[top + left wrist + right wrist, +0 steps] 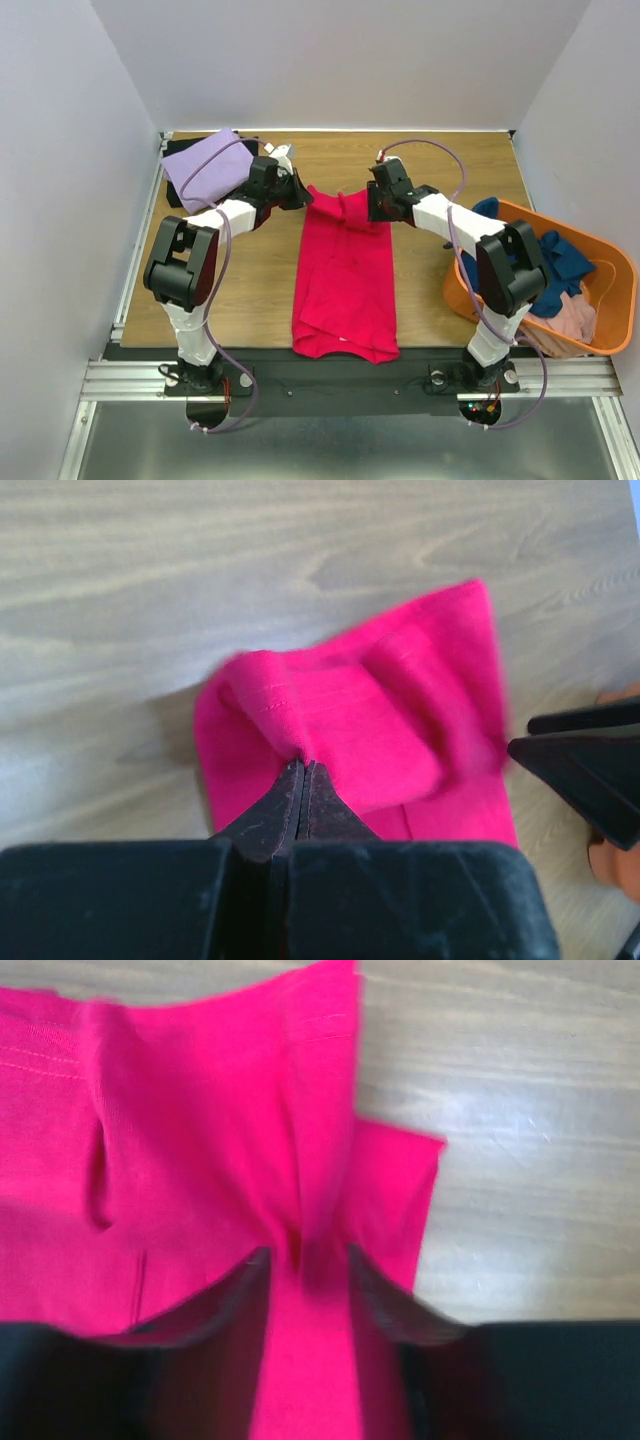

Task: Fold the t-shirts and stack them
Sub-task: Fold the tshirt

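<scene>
The crimson-pink t-shirt (345, 280) lies as a long strip down the middle of the table, its far end lifted between the two grippers. My left gripper (300, 195) is shut on the shirt's far left corner; in the left wrist view its tips (303, 765) pinch a fold of the pink cloth (380, 710). My right gripper (375, 205) is at the far right corner; in the right wrist view its jaws (305, 1260) stand apart with pink cloth (200, 1130) between them. A lavender t-shirt (205, 165) lies folded at the far left on a black one (176, 150).
An orange plastic tub (610, 340) stands at the right edge, holding a navy blue shirt (560, 260) and a dusty pink one (570, 320). Grey walls enclose the table on three sides. The right gripper's fingers (590, 770) show at the right of the left wrist view.
</scene>
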Controlling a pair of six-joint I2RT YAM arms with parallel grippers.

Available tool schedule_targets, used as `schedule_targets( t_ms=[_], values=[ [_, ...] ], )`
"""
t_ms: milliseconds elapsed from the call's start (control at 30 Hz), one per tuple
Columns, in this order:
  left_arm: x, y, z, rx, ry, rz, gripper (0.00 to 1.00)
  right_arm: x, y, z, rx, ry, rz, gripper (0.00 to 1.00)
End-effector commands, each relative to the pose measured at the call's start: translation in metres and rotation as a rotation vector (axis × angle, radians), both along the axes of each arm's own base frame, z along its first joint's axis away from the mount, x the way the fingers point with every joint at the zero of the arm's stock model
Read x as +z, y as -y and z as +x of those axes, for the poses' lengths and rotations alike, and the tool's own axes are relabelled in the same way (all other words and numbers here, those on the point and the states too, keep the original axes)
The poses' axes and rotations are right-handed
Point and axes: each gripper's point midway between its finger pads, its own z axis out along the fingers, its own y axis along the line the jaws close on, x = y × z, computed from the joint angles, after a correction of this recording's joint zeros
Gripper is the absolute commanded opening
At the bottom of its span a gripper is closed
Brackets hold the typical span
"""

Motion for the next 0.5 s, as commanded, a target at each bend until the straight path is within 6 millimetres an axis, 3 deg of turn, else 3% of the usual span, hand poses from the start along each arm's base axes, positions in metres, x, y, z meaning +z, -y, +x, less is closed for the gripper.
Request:
schedule_targets(
  t_ms=[0, 100, 167, 300, 333, 400, 433, 467],
  values=[
    [0.015, 0.009, -0.026, -0.077, 0.04, -0.003, 0.0, 0.035, -0.005, -0.008, -0.006, 0.069, 0.081, 0.62],
    [0.012, 0.01, -0.036, -0.095, 0.019, 0.0, 0.0, 0.051, -0.007, -0.007, -0.014, 0.095, 0.111, 0.74],
    [0.013, 0.009, -0.038, -0.091, 0.01, 0.002, 0.06, 0.062, -0.009, 0.001, -0.024, 0.111, 0.135, 0.77],
    [0.023, 0.006, -0.033, -0.069, 0.013, 0.017, 0.3, 0.065, -0.01, 0.023, -0.048, 0.105, 0.181, 0.77],
    [0.03, 0.007, -0.028, -0.064, 0.027, 0.015, 0.38, 0.055, -0.013, 0.028, -0.046, 0.082, 0.184, 0.77],
    [0.032, 0.005, -0.019, -0.045, 0.024, 0.027, 0.47, 0.062, -0.014, 0.044, -0.052, 0.096, 0.208, 0.77],
    [0.033, 0.004, -0.015, -0.036, 0.024, 0.032, 0.54, 0.05, -0.014, 0.051, -0.056, 0.075, 0.203, 0.77],
    [0.031, 0.001, -0.01, -0.019, 0.022, 0.041, 0.55, 0.058, -0.016, 0.061, -0.057, 0.096, 0.216, 0.77]
  ],
)
